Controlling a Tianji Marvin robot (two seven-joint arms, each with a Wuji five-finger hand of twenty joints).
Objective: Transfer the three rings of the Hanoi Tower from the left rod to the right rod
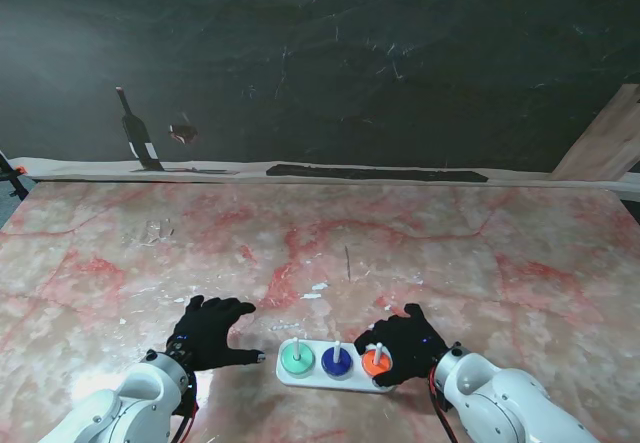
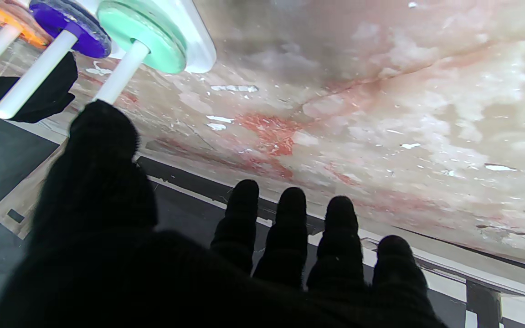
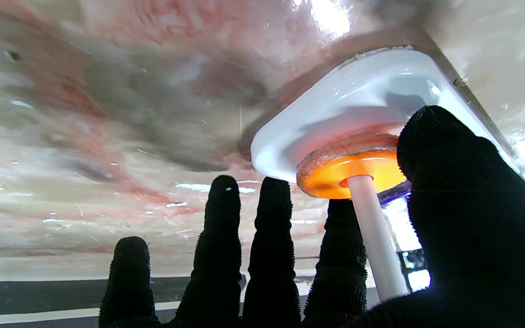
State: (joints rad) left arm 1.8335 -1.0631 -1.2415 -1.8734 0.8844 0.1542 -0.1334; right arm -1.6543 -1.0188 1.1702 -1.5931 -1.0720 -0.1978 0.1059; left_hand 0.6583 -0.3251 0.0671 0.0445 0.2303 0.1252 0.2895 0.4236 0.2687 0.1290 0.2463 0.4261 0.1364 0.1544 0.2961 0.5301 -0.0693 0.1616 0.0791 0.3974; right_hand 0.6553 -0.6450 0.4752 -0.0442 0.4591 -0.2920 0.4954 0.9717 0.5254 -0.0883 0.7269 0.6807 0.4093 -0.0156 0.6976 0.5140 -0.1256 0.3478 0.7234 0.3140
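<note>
Stand view: 3 rods each carry 1 ring: green ring (image 1: 296, 362) left, blue ring (image 1: 337, 361) middle, orange ring (image 1: 376, 362) right. Right hand (image 1: 405, 345) is down low, partly closed around orange; left hand (image 1: 212, 331) spread, empty. 3 rings remain.

Stand camera high, looks down over whole table (image 1: 320, 253). Both wrist cameras close, inverted, look along fingers. All three share white base (image 1: 318, 377) with rods.

You can't see the right rod's (image 3: 374, 237) tip in the right wrist view, hidden behind the right hand (image 1: 405, 343) | white base (image 2: 198, 41) cut by left-wrist edge | blue ring (image 3: 397, 193) mostly hidden behind thumb
</note>
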